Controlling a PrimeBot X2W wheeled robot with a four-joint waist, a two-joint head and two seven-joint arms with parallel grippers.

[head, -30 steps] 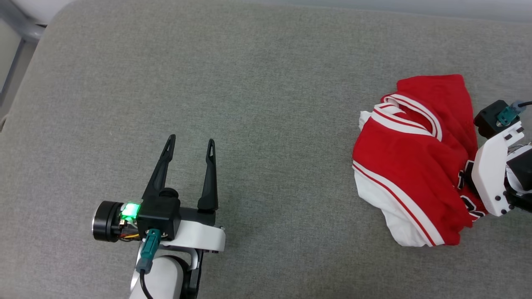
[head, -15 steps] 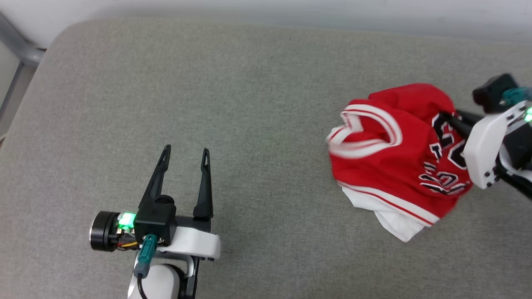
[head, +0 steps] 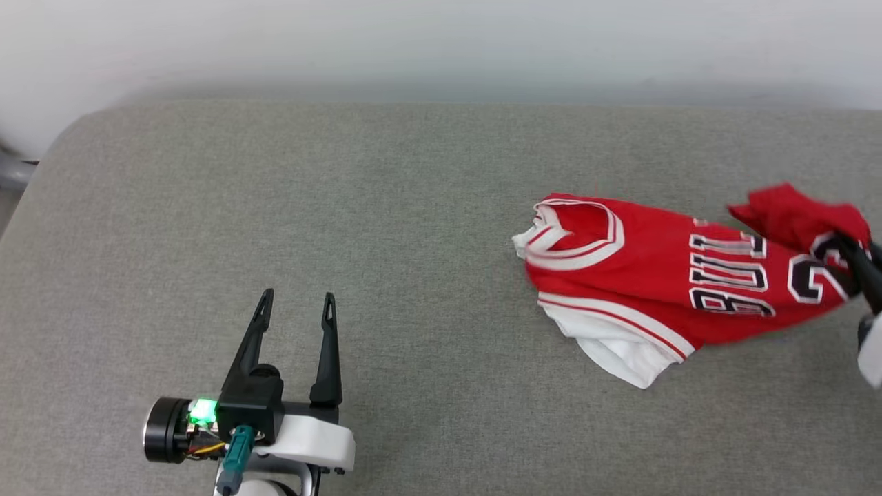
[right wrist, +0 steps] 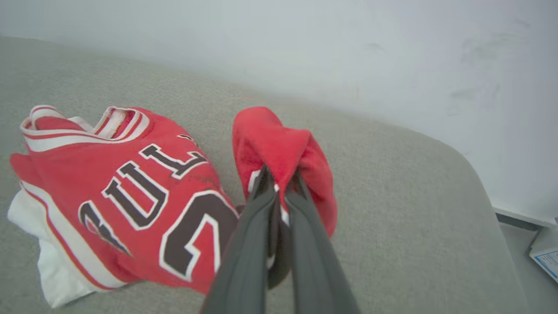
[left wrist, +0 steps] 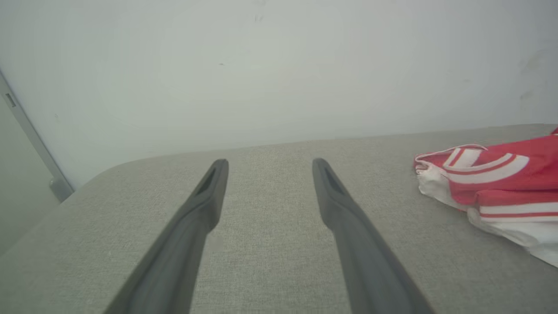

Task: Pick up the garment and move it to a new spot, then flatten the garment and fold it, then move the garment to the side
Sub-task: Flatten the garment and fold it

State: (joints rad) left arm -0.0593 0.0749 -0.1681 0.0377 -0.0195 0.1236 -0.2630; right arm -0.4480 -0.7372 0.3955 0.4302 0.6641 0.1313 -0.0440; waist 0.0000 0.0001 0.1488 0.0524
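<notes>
Now the right pincer point(right wrist: 279, 176) is clamped on a bunched red fold of the jersey point(head: 641, 275) at the far right of the grey upholstered surface point(head: 344, 207), its fingers pressed together over the cloth. The striped collar, white sleeve and black lettering trail leftward, lying on that surface. Well apart at lower left, the left pincer point(head: 296, 306) stands wide, holding nothing.

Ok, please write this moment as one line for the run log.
stage: pick up | right gripper: shut on garment | left gripper: open, apart from garment
</notes>
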